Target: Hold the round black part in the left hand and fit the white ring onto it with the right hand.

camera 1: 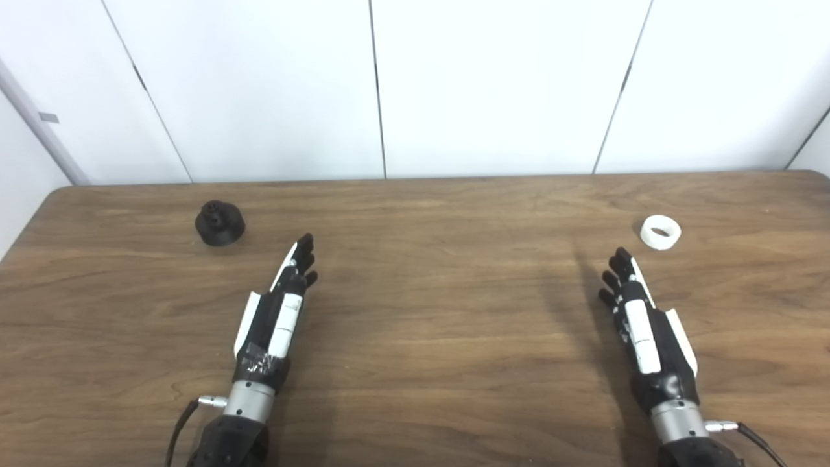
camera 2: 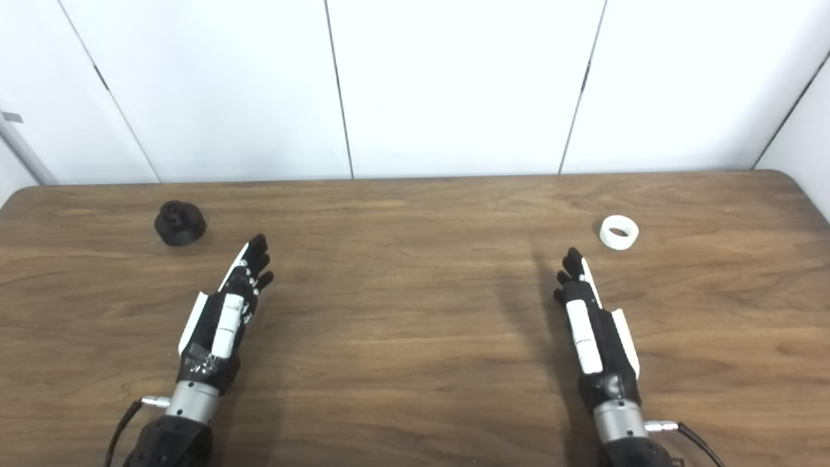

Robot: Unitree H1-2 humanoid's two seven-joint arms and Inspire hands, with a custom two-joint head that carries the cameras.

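The round black part (camera 1: 220,223) stands on the wooden table (camera 1: 428,324) at the far left. My left hand (camera 1: 279,311) lies stretched out to its right and nearer to me, open, holding nothing. The white ring (camera 1: 661,232) lies flat at the far right. Just short of it, a little to its left, my right hand (camera 1: 639,324) is extended edge-on, open and empty, its fingertips (camera 1: 621,256) a short gap from the ring.
White wall panels (camera 1: 415,84) rise straight behind the table's far edge. Thin cables run from both wrists at the bottom of the picture. The table's left corner is rounded near the black part.
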